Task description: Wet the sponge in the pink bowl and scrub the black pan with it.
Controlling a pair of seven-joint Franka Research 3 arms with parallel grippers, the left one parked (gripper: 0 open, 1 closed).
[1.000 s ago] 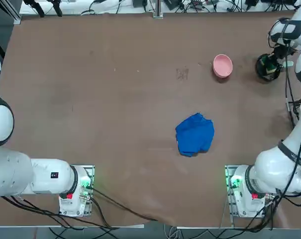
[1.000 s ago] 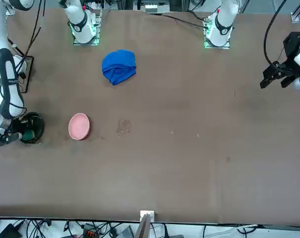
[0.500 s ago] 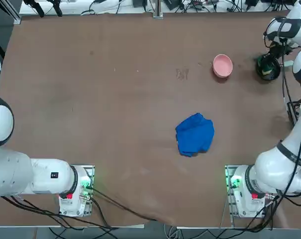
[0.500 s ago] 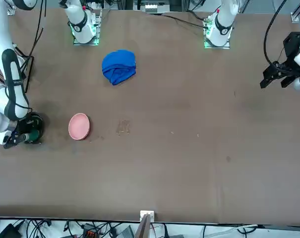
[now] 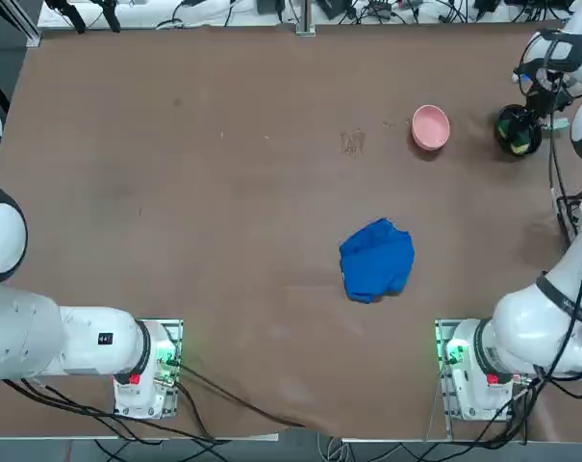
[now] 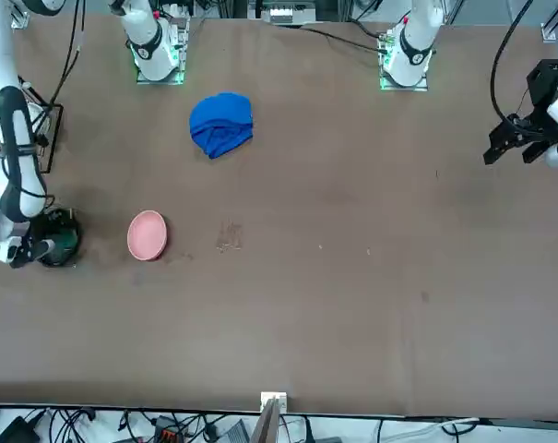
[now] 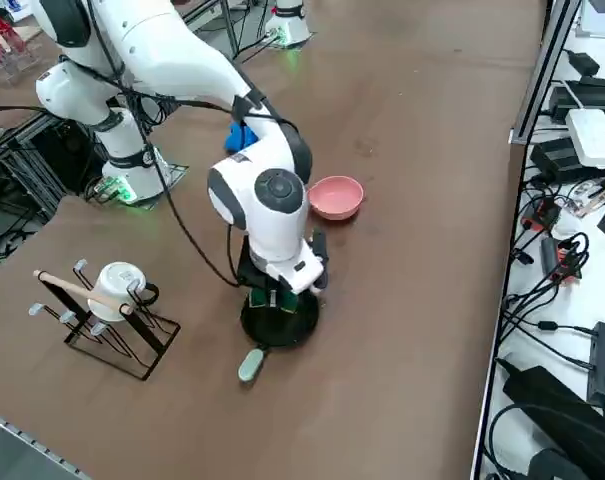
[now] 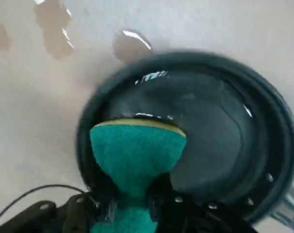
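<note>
My right gripper (image 8: 132, 206) pinches the green sponge (image 8: 139, 150) inside the black pan (image 8: 205, 131). Pink bowl (image 7: 336, 198) near the gripper, outside the pan.

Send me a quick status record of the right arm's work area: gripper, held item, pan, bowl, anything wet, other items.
right gripper: over the pan, shut on the sponge
held: green sponge with a yellow layer, pinched in at the fingers
pan: round black frying pan on the table, sponge inside its rim
bowl: small round pale-pink bowl, upright near the pan, apart from it
wet: glints in the pan; puddles on the table beside it
other: crumpled blue cloth; black wire rack holding a white mug
</note>
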